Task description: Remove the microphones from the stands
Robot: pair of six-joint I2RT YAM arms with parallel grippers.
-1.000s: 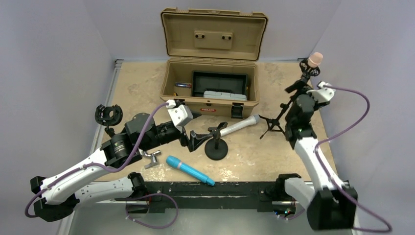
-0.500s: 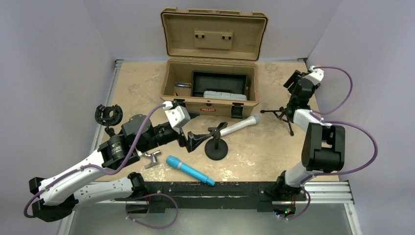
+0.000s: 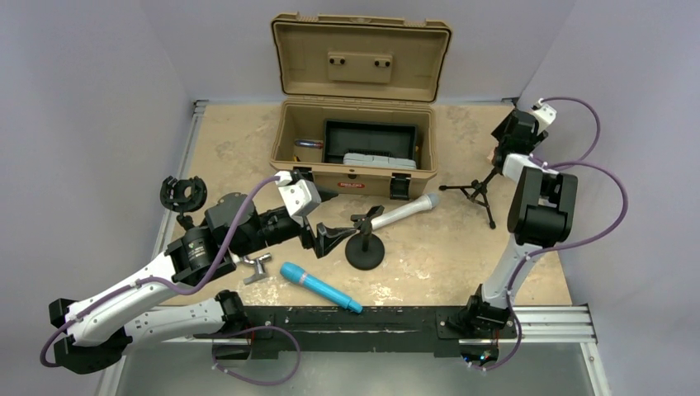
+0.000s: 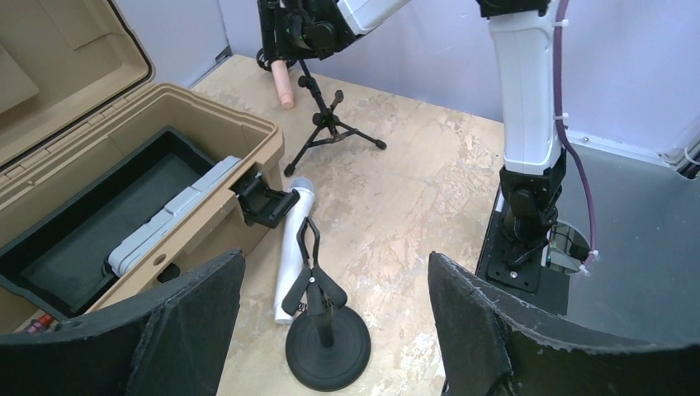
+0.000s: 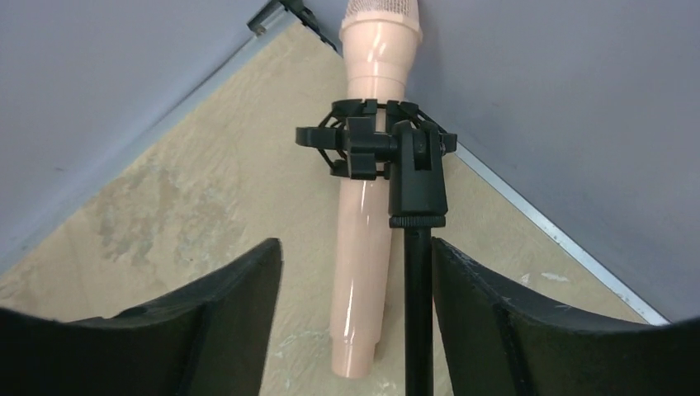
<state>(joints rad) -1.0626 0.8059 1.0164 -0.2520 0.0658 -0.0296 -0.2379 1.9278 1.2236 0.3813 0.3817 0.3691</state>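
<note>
Identify the left arm (image 3: pixel 124 299) and right arm (image 3: pixel 505 272) by their white link shells and black joint housings. A purple cable (image 4: pixel 562 58) follows each arm. The fingers (image 4: pixel 512 330) are matte black.

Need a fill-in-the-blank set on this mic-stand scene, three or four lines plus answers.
1. The microphone clipped in the tripod stand is ____ in colour.
2. The blue microphone lies on the ____.
3. The tan case has its lid ____.
4. The left claw and right claw are both ____.
Missing words: pink; table; open; open.
</note>
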